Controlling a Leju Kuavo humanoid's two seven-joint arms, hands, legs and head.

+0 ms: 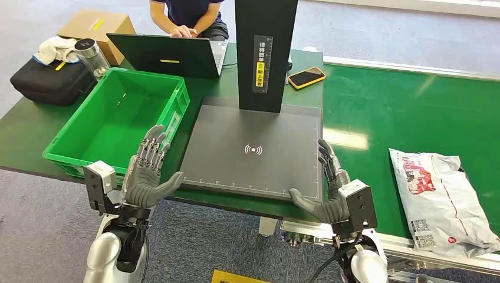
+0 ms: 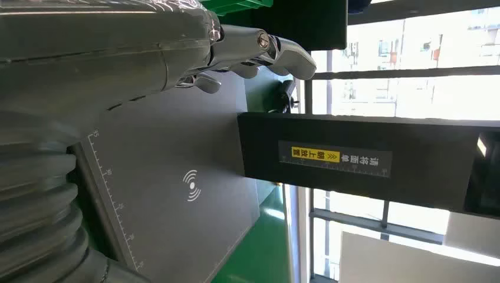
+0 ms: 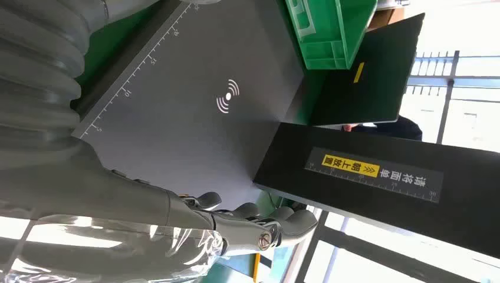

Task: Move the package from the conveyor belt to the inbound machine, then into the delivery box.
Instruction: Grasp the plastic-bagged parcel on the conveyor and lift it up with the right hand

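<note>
Package (image 1: 439,197) lies slack on the conveyor belt (image 1: 407,106), well right of both empty, spread hands (image 1: 147,171) (image 1: 331,191); its loose film could slip from a one-handed grasp.

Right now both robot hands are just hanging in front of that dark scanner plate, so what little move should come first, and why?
Probably the right hand should swing out toward the white plastic package with red print lying on the green conveyor belt. Both hands are open and hold nothing, the left hand is by the green plastic crate, and the dark grey scanner plate has nothing on it.
</note>
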